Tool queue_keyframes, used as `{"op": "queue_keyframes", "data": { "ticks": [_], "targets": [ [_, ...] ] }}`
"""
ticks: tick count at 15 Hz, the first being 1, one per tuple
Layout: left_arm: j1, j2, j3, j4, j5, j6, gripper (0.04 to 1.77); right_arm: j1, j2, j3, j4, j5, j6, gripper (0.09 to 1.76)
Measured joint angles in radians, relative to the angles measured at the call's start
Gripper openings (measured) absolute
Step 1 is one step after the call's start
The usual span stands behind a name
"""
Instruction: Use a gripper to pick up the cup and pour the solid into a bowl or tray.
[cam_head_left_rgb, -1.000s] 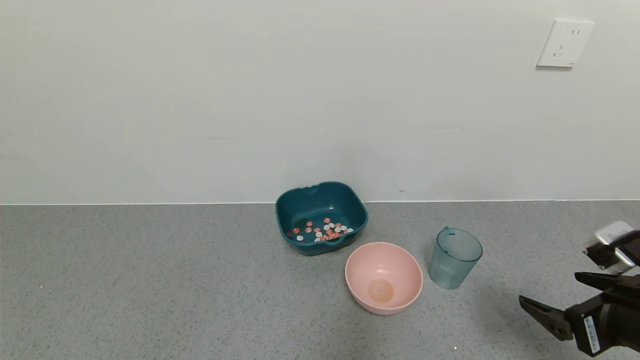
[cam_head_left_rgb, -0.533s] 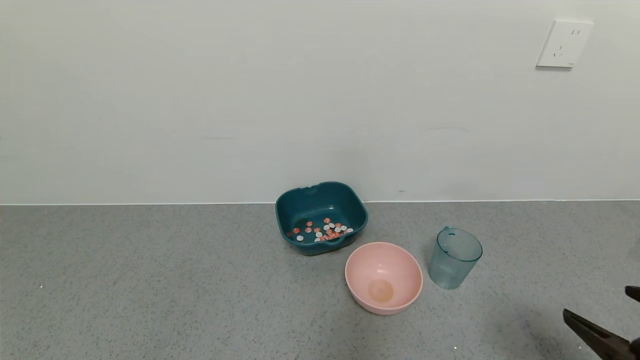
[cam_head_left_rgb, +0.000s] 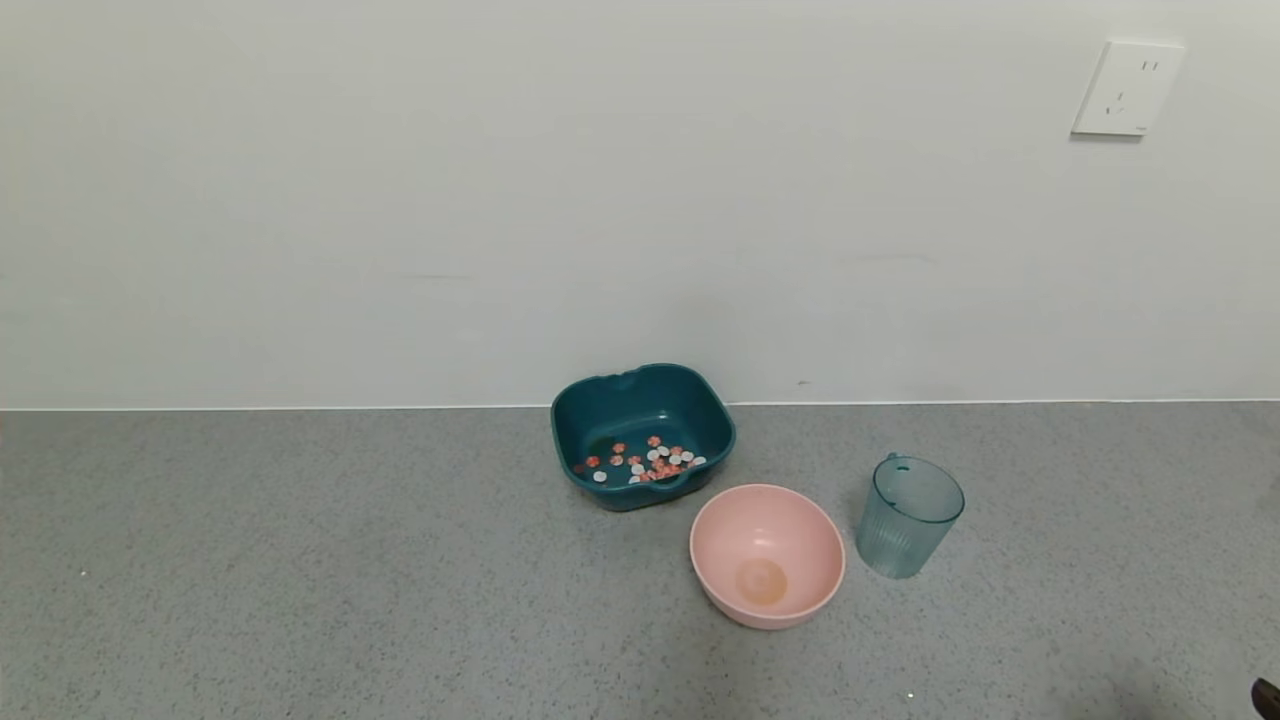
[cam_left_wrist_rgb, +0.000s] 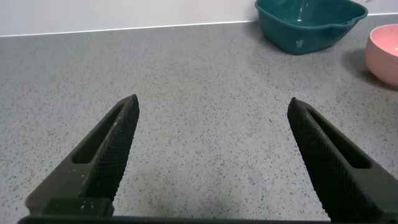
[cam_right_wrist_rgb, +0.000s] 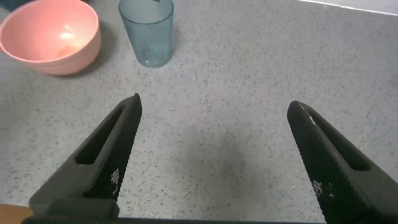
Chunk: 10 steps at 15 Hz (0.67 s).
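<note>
The cup (cam_head_left_rgb: 909, 516) stands upright on the counter (cam_head_left_rgb: 300, 580), right of the pink bowl (cam_head_left_rgb: 767, 555); it looks empty; the solid (cam_head_left_rgb: 645, 461) already lies in the teal basin (cam_head_left_rgb: 642, 434), farther back and left; little seems left to do. The right gripper (cam_right_wrist_rgb: 211, 155) hangs near and to the right, jaws spread wide, gripping nothing; the left gripper (cam_left_wrist_rgb: 211, 155) likewise gapes, empty. A careless sweep could topple the light cup. The head view barely shows either gripper; the wrist views do.
</note>
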Motion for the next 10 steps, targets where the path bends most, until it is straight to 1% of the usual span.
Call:
{"op": "queue_keyframes", "data": {
  "ticks": [3,5,7,8,10],
  "targets": [
    [0.000,0.000,0.000,0.000,0.000,0.000,1.72,-0.105,-0.101,0.025,0.004,0.088,-0.001,1.70],
    [0.000,0.000,0.000,0.000,0.000,0.000,1.72,-0.141,-0.173,0.050,0.012,0.121,-0.004,1.70],
    [0.000,0.000,0.000,0.000,0.000,0.000,1.72,-0.161,-0.243,0.076,0.018,0.136,-0.018,1.70],
    [0.000,0.000,0.000,0.000,0.000,0.000,1.72,-0.174,-0.277,0.096,0.016,0.133,-0.042,1.70],
    [0.000,0.000,0.000,0.000,0.000,0.000,1.72,-0.187,-0.314,0.127,0.009,0.127,-0.048,1.70]
  ]
}}
